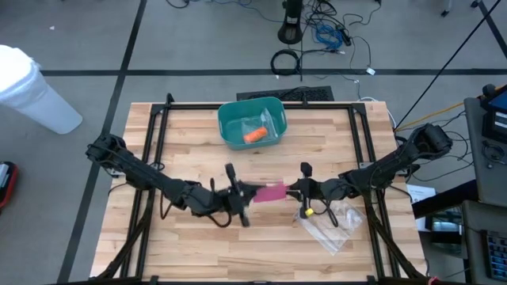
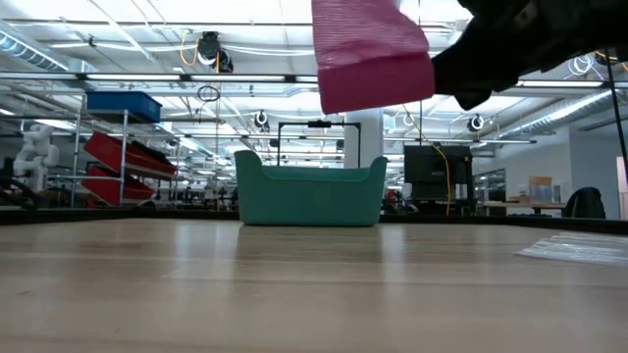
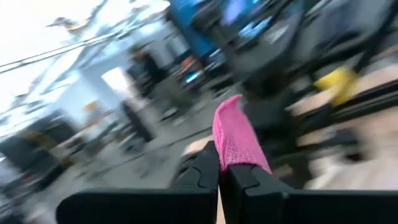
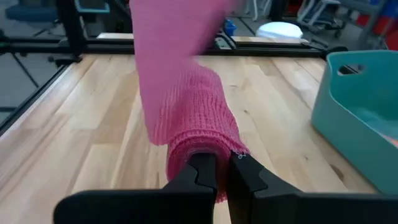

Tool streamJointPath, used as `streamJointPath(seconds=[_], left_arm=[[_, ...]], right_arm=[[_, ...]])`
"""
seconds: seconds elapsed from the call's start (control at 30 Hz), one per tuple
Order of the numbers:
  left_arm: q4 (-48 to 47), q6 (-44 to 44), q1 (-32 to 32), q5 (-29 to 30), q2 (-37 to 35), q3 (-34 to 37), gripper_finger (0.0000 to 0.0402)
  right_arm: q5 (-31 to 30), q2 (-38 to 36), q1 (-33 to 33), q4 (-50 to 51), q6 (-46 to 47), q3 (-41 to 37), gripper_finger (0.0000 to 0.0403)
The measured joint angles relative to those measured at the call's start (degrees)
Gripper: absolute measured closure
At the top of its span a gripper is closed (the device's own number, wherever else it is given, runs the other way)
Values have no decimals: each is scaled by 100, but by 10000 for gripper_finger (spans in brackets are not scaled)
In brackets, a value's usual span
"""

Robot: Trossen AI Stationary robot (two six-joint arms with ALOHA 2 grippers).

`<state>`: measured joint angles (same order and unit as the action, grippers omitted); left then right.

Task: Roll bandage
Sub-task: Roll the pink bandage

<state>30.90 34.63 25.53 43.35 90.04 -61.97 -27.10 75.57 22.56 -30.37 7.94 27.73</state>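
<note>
High: wooden tabletop [image 1: 198, 134] on grey floor; teal bin [image 1: 251, 123] at 12 o'clock, plastic bag [image 1: 337, 226] at 4. Pink bandage [image 1: 269, 192] spans left claw [image 1: 238, 194] and right claw [image 1: 299, 190], both clamped on it.
Low: bandage above tabletop, bin behind.
Wrists: each claw pinches pink fabric

Low view: pink bandage [image 2: 371, 54] is cut off by the top edge, so its upper end isn't visible. The dark arm beside the bandage is also cropped; can't tell which tool it is from this view alone. Left wrist view is motion-blurred: everything behind the bandage is smeared, yellow blob [image 3: 336, 81] unidentifiable. Orange item [image 1: 254, 135] inside the teal bin [image 1: 230, 119] is too small to identify. Clear plastic packaging [image 1: 337, 226] is partly hidden under the right tool [image 1: 304, 192].
</note>
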Motion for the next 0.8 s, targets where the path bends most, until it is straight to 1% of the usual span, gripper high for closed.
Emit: streamJointPath(seconds=[0.1, 0.17, 0.27, 0.37, 0.43, 0.57, 0.7, 0.8], left_arm=[[-147, -466, 145, -667, 0, -1, 401], [-280, -751, 253, -873, 0, -2, 401], [-562, -1003, 449, -907, 0, -1, 401], [-961, -1216, 661, -922, 0, -1, 401], [-1194, -1494, 765, -1042, 2, 1, 401], [-1241, -1770, 919, -1144, 143, 26, 401], [-1242, -1783, 1059, -1151, 264, 28, 401], [-1415, -1785, 1112, -1173, 264, 28, 401]], right_arm=[[-4, 28, -158, -93, 88, 0, 401], [-89, 28, -257, -198, 105, 0, 401], [-221, 8, -354, -310, 74, 0, 401], [-120, -54, -405, -424, 19, 0, 401], [-111, -107, -413, -520, 2, 0, 401], [-107, -253, -413, -774, -69, 0, 401], [-106, -321, -415, -1072, -182, 0, 401], [-104, -321, -413, -1184, -253, 0, 401]])
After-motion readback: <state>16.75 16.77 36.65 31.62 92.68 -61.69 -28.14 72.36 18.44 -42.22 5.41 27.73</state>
